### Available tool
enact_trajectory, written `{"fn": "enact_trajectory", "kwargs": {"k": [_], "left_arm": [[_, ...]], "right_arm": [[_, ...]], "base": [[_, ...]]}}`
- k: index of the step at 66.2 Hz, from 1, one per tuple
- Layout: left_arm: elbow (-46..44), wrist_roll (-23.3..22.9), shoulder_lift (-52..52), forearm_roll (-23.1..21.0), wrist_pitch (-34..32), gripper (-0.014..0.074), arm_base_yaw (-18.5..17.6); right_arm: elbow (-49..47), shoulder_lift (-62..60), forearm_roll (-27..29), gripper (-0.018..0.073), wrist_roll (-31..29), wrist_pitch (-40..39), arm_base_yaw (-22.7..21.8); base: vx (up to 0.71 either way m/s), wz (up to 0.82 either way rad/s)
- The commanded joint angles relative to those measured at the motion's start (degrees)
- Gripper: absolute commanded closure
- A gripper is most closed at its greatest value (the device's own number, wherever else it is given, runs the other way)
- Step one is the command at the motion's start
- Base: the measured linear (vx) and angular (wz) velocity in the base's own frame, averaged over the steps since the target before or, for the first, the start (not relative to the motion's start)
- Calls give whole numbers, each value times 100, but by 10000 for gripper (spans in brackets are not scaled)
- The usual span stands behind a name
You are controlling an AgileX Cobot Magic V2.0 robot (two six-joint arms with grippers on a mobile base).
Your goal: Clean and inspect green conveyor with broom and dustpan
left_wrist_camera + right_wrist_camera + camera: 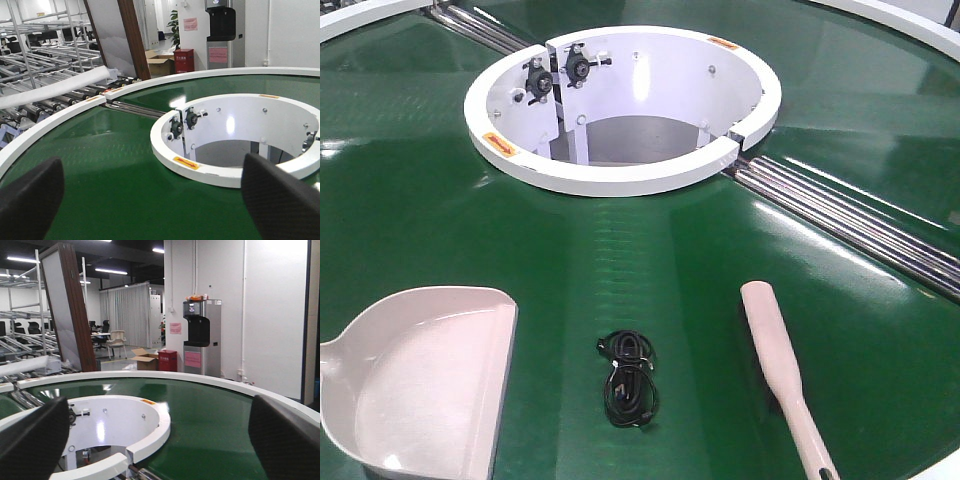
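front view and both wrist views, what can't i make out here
Front view: dustpan handle cut off by the left edge.
Front view: broom handle tip cut by the bottom edge; bristles hidden under its head.
Front view: black cable bundle too small to read its connectors.
Wrist views: left tool and right tool show only pads at the lower corners; broom, dustpan out of frame.

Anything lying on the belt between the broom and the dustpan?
Yes: a black coiled cable lies on the conveyor between the broom and the dustpan, touching neither. Nothing else shows in that gap.
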Motion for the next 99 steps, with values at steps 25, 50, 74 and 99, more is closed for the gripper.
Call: {"fn": "enact_trajectory", "kwargs": {"k": [25, 50, 74, 99], "left_arm": [[-202, 8, 68, -66, -329, 22, -39], [-202, -6, 53, -66, -298, 26, -39], [-202, -13, 53, -66, -261, 26, -39], [-202, -13, 53, -66, -194, 26, -39]], "right_arm": [[-2299, 2634, -663, -83, 372, 3569, 2439], [-4687, 5904, -440, -54, 1018, 6877, 2440], [-5344, 7241, 174, -43, 819, 7357, 2170], [-5344, 7354, 1062, -32, 173, 7086, 1771]], "base": [[0, 0], [0, 0], [0, 0], [0, 0]]}}
